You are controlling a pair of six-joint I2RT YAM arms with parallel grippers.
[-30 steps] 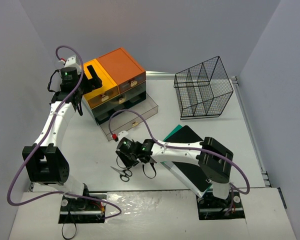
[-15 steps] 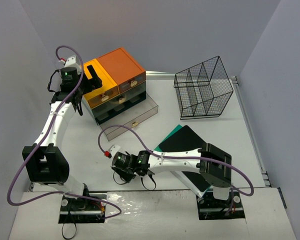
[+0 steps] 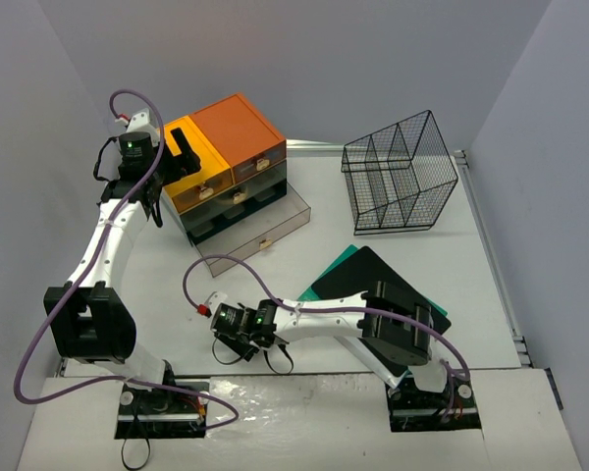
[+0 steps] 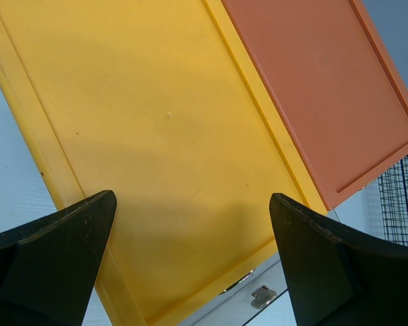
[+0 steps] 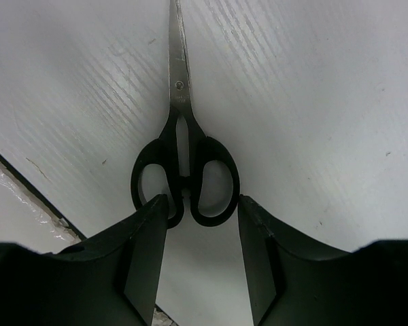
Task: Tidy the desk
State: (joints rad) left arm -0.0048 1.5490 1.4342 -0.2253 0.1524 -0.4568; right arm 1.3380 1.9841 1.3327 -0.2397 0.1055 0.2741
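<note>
Carrying surface: we see the tabletop (image 3: 461, 275), matte white and rectangular, spread beneath both arms; close up, its skin shows a fine streaked grain.
Scissors: the scissors (image 5: 179, 112) lie flat near the tabletop's near edge. Their slim steel blades are closed and point away from the right wrist camera, and their two glossy black oval loops are nearest it.
Right claw: the right claw (image 5: 202, 200) stands narrow, its dark fingers flanking the handle loops; we cannot tell whether they press the plastic.
Left claw: the left claw (image 4: 192, 195) gapes wide, gripping nothing, above the yellow lid (image 4: 156, 122).
Drawer chest: the drawer chest (image 3: 238, 191) is boxy moulded plastic and sits at the tabletop's far left. Its smooth yellow lid and orange lid (image 4: 313, 81) lie side by side, each with a raised rim, over dark green drawer fronts.
Clear drawer: the lowest, a translucent clear drawer (image 3: 265, 234), stands pulled out; we cannot make out its contents.
Wire basket: the wire basket (image 3: 398, 182) is a thin black grid at the far right, split by wire dividers into compartments; white tabletop shows through the mesh.
Flat sheets: a black pad (image 3: 368, 270) rests on a green sheet (image 3: 329, 267), partly under the right arm.
</note>
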